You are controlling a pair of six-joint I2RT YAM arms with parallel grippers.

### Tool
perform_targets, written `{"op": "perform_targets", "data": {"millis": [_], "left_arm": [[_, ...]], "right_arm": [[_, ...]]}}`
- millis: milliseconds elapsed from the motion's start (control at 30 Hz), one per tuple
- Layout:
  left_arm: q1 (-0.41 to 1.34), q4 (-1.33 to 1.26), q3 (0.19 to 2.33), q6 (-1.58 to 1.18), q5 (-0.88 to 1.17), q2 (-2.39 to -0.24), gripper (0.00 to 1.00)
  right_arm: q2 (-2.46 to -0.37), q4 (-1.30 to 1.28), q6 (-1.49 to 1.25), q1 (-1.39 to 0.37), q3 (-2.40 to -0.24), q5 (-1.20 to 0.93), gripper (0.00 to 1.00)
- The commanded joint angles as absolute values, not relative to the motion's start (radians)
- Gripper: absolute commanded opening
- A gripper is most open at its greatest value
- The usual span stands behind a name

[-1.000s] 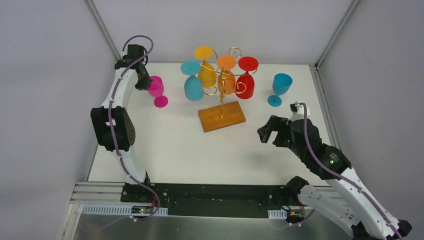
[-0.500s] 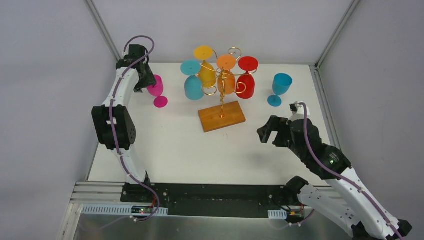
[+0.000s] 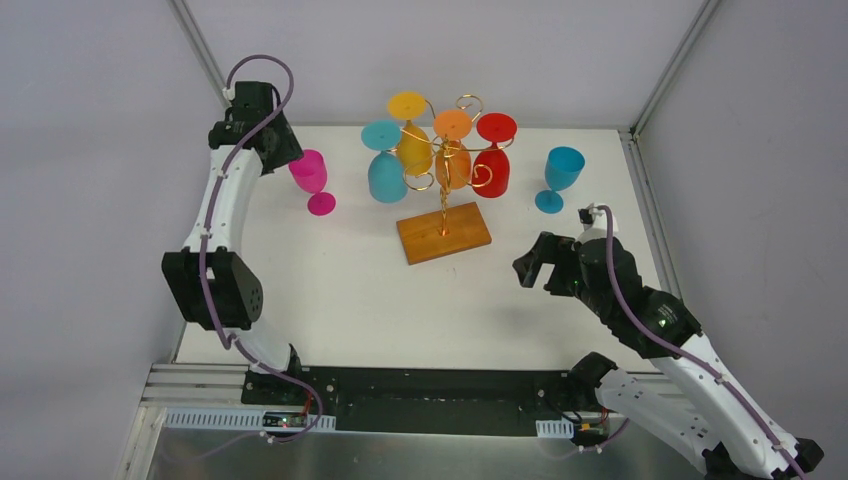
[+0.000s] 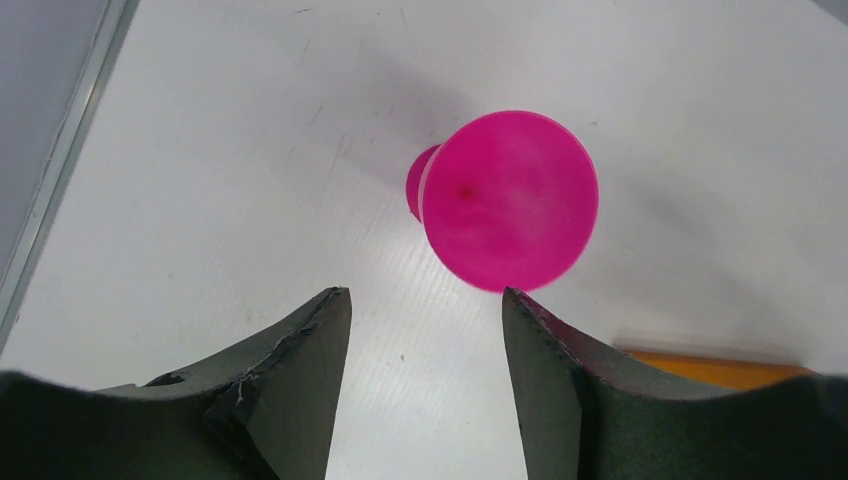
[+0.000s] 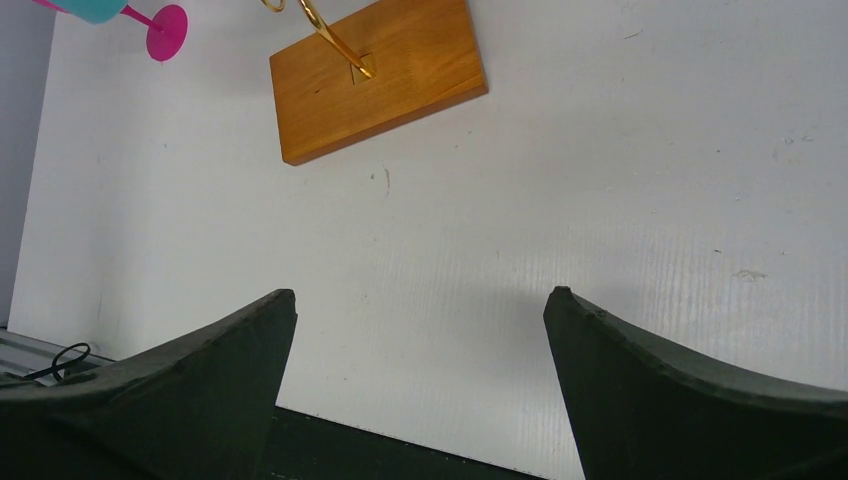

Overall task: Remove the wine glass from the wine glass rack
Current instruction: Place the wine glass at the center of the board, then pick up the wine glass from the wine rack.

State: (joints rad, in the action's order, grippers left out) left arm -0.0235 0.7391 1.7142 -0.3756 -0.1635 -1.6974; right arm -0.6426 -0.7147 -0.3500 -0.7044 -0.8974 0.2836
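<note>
The wine glass rack, a gold wire stand (image 3: 443,170) on a brown wooden base (image 3: 443,232), sits mid-table with teal (image 3: 386,168), yellow (image 3: 412,135), orange (image 3: 453,152) and red (image 3: 492,158) wine glasses hanging from it upside down. A pink wine glass (image 3: 312,178) stands upright on the table left of the rack. My left gripper (image 3: 288,155) hovers up and to the left of it, open and empty; from the left wrist the pink glass (image 4: 508,200) lies just beyond the fingertips (image 4: 330,305). My right gripper (image 3: 530,262) is open over bare table.
A blue wine glass (image 3: 560,178) stands upright on the table right of the rack. The right wrist view shows the wooden base (image 5: 378,75), the gold stem (image 5: 335,40) and the pink glass's foot (image 5: 165,30). Grey walls enclose the table.
My left gripper opened off the pink glass's bowl and drew back up and to the left. The glass stays standing on the table. The right arm has not moved.
</note>
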Motion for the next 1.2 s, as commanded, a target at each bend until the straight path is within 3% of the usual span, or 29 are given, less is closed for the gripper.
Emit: {"op": "perform_targets", "data": {"millis": [0,733,1167], "left_arm": [[-0.026,0.744,1.671,-0.379,-0.125,-1.586,0.58],[-0.026,0.630,1.450,-0.652,0.409,-1.216,0.59],[-0.025,0.261,1.307,-1.058,0.602,-1.213,0.66]], "right_arm": [[-0.644,-0.718,-0.384,-0.701,-0.926,0.284,0.99],[-0.672,-0.759,-0.409,-0.701,-0.931,0.304,0.99],[-0.674,-0.727,-0.406,-0.702,-0.918,0.276,0.99]]}}
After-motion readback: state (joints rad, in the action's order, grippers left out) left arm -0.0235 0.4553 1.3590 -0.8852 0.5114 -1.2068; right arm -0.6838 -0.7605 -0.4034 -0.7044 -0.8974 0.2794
